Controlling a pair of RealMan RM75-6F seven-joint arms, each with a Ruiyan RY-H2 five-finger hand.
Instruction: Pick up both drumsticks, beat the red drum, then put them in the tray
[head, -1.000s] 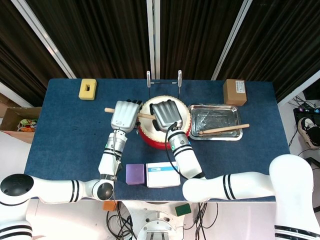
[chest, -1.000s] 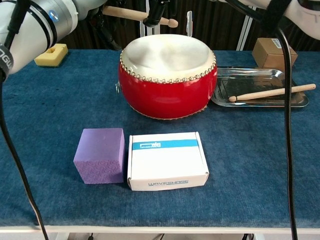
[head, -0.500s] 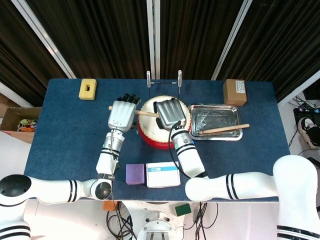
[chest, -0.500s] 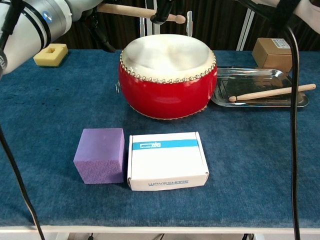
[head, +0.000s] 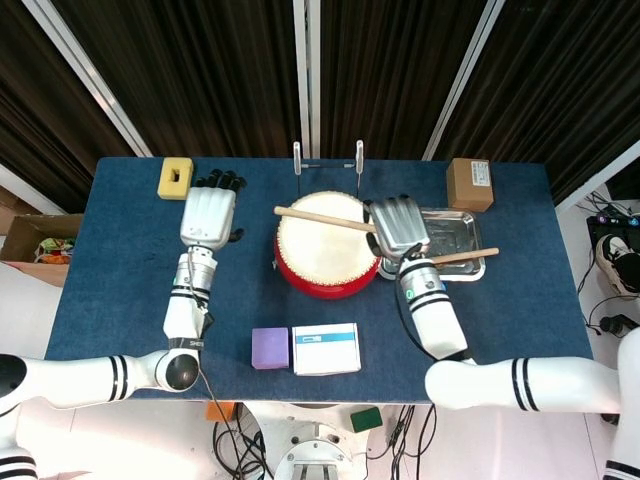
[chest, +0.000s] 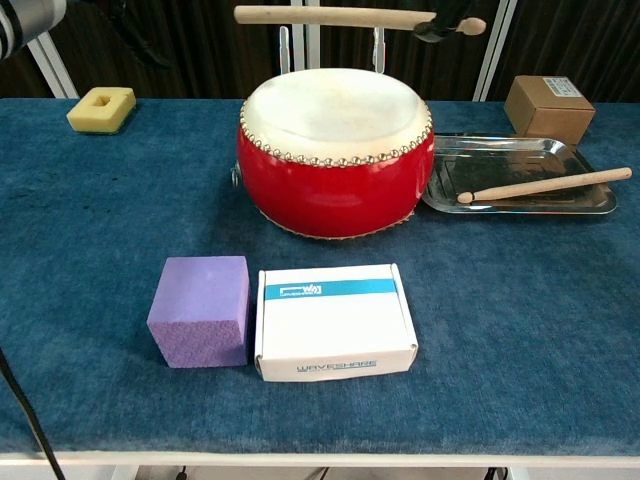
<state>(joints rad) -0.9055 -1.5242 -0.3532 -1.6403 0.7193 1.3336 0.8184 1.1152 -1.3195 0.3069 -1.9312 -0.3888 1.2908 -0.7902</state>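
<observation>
The red drum (head: 327, 248) (chest: 335, 150) stands mid-table. My right hand (head: 397, 225) hovers between the drum and the metal tray (head: 450, 222) (chest: 520, 160), gripping one drumstick (head: 322, 219) (chest: 335, 15). That stick reaches left, level above the drumhead. The second drumstick (head: 462, 257) (chest: 545, 185) lies in the tray, its handle sticking out over the right rim. My left hand (head: 207, 215) hangs over the blue cloth left of the drum, fingers apart and holding nothing.
A purple block (head: 270, 348) (chest: 200, 310) and a white box (head: 326, 349) (chest: 335, 322) sit near the front edge. At the back are a yellow sponge (head: 175, 178), a cardboard box (head: 469, 183) and two metal posts (head: 297, 158) behind the drum.
The drumstick has left my left hand and is now in my right hand, which moved right toward the tray. My left hand drew away to the left, empty.
</observation>
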